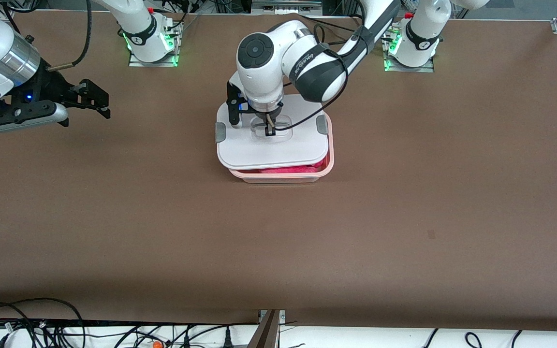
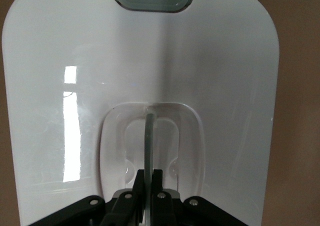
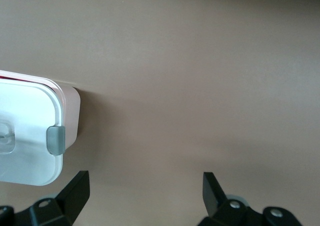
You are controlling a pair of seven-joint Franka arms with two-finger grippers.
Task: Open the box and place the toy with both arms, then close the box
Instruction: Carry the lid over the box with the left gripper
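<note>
Left end effector [image 1: 270,129] clamps lid [image 1: 272,145] handle; toy [image 1: 285,169] seemingly inside.

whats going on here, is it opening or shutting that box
The pictures alone cannot say which. The left gripper is shut on the clear handle of the white lid, holding the lid over the box but offset from it, so the box's edge nearer the front camera is uncovered. The pink toy is already inside and shows through that gap. The right gripper waits with open jaws above bare table toward the right arm's end.
</note>
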